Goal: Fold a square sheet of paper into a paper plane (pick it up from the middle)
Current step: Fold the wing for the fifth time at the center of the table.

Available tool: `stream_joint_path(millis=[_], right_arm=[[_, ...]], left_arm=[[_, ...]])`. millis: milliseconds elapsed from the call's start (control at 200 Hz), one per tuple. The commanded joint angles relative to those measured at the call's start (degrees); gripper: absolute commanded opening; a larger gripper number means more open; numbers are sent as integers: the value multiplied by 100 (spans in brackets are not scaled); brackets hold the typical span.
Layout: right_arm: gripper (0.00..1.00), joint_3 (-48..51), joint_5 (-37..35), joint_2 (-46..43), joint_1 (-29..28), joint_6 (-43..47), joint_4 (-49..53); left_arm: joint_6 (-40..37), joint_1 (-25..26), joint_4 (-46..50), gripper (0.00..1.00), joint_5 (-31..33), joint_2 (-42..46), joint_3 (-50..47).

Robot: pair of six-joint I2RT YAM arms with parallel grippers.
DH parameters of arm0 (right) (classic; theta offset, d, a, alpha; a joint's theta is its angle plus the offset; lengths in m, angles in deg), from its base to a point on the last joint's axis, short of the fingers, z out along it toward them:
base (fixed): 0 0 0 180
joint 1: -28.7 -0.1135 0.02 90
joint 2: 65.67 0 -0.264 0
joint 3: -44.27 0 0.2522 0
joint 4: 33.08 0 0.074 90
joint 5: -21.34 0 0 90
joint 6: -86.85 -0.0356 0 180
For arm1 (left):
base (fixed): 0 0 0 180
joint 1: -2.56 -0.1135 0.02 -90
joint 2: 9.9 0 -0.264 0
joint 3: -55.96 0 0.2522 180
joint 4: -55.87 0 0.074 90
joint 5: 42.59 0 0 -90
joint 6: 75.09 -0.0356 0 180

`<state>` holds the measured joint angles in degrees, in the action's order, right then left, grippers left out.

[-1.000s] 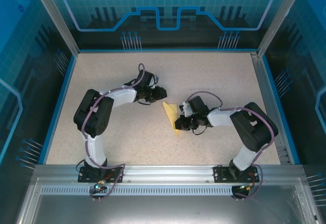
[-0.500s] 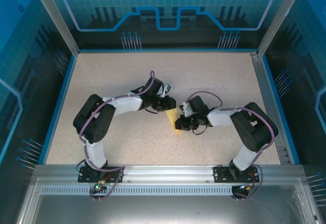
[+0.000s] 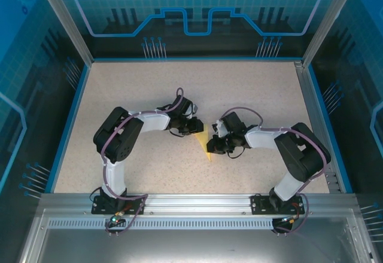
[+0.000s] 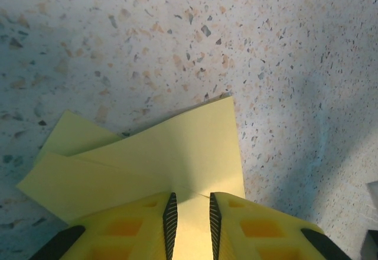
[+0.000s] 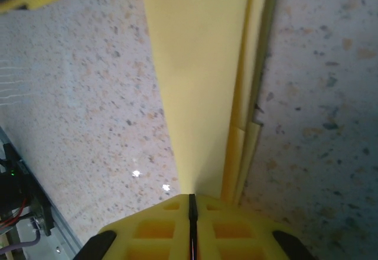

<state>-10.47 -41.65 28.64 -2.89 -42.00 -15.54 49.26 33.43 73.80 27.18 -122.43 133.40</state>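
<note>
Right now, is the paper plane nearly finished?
Partly. Done: the paper is already folded into a layered, pointed wedge. In hand: the right end effector is pinched shut on its layers, and the left end effector sits over the wide end, jaws slightly apart. Left: it lies flat with no wings spread, so more folding seems needed.

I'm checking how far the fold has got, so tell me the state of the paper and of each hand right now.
paper plane: partly folded into a narrow layered wedge, resting on the table.
left hand: narrowly open, with the paper showing in the gap between its fingers.
right hand: shut on the paper plane.
</note>
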Motion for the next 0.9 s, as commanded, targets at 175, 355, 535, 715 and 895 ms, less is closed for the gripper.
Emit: stream_joint_path(millis=[175, 355, 535, 715, 895], right_arm=[[11, -908, -93, 403, -282, -203, 216], [11, -1182, -343, 934, -303, -401, 28], [12, -1073, -491, 1178, -295, -424, 63], [13, -974, -441, 1194, -303, -262, 414], [14, -800, -189, 798, -303, -68, 593]], left_arm=[[-6, 6, 197, 26, 75, -331, -58], [44, 6, 202, 26, 4, -331, 4], [48, 6, 198, 26, -12, -331, 23], [75, 6, 235, 26, 27, -373, 39], [81, 4, 284, 26, 93, -385, 36]])
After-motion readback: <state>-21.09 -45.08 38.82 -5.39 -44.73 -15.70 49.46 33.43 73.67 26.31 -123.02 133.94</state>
